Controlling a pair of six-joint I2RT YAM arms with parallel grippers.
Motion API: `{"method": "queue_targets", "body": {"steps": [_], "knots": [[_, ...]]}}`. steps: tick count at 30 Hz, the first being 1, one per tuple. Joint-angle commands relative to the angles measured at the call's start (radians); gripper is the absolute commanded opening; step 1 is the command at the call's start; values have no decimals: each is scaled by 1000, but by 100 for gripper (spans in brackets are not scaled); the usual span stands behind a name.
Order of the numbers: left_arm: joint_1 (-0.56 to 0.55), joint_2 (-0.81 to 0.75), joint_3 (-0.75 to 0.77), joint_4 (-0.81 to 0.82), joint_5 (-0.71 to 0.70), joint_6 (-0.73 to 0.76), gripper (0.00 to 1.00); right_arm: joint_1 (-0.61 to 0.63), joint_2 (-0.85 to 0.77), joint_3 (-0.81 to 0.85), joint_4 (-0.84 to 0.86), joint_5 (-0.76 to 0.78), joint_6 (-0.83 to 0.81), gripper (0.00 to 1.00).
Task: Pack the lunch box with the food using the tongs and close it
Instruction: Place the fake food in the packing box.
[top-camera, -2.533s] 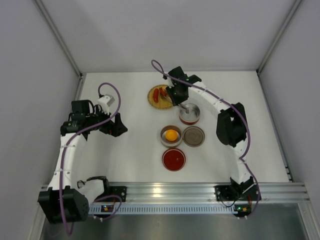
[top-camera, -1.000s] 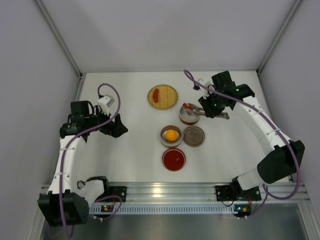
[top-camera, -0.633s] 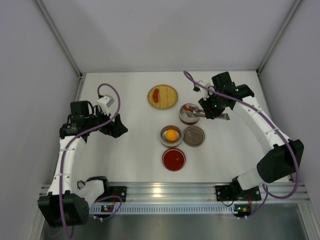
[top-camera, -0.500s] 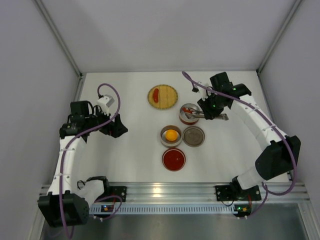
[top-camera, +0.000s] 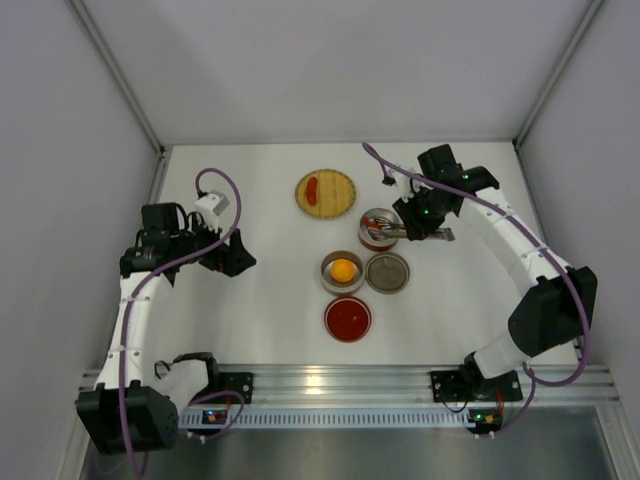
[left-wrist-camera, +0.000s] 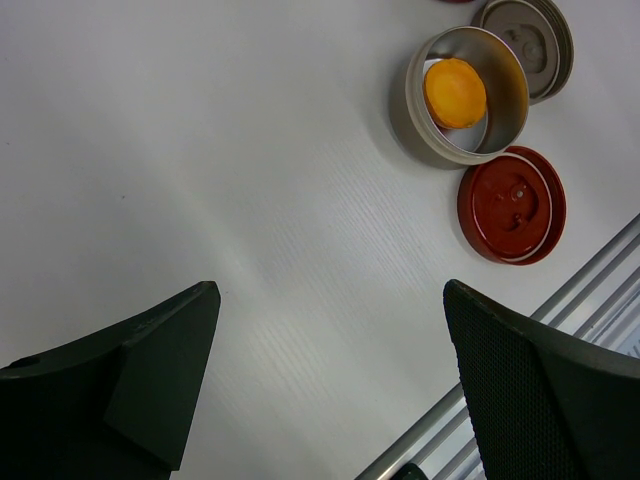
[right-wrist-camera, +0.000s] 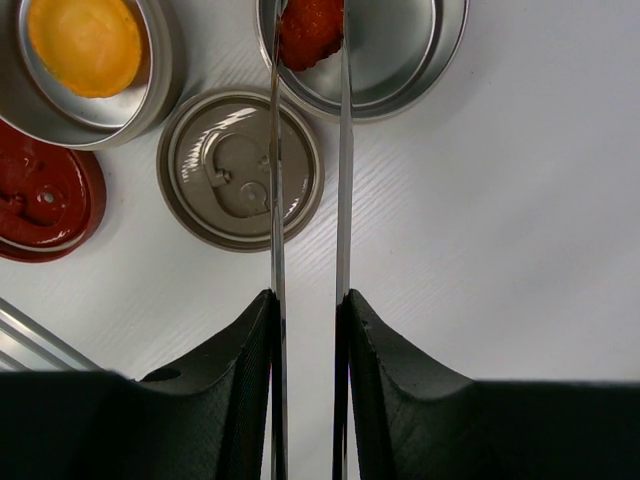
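My right gripper (right-wrist-camera: 308, 310) is shut on the silver tongs (right-wrist-camera: 275, 200), whose two arms run forward from between its fingers. The tong tips pinch a red piece of food (right-wrist-camera: 310, 25) just inside an open lunch box tin (right-wrist-camera: 420, 60). Seen from the top, that gripper (top-camera: 412, 228) sits right of this tin (top-camera: 372, 240). The orange-yellow piece (top-camera: 342, 269) lies in a second tin (top-camera: 328, 280). Another red piece (top-camera: 312, 190) rests on the woven plate (top-camera: 335, 203). My left gripper (left-wrist-camera: 330, 290) hangs open over bare table, far left of the tins.
A grey lid (top-camera: 388, 272) lies right of the tin with the orange piece, and a red lid (top-camera: 348, 318) lies in front of it. The aluminium rail (top-camera: 340, 382) runs along the near edge. Walls close in the table's sides and back.
The right gripper carried a red piece in the tongs from the woven plate to the far tin, then edged slightly left over it. The left arm has not moved.
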Motion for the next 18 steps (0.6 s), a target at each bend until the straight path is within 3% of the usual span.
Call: {"method": "queue_targets", "body": {"steps": [1,10,18], "knots": [[0,-7,0,37,28,9,98,-13,-5,60,-21,-39,-5,28],[-1,-7,1,35,30,7,98,-13,-5,80,-44,-24,-12,40],[-1,-6,4,35,30,7,98,-13,5,139,-61,-30,-5,41]]}}
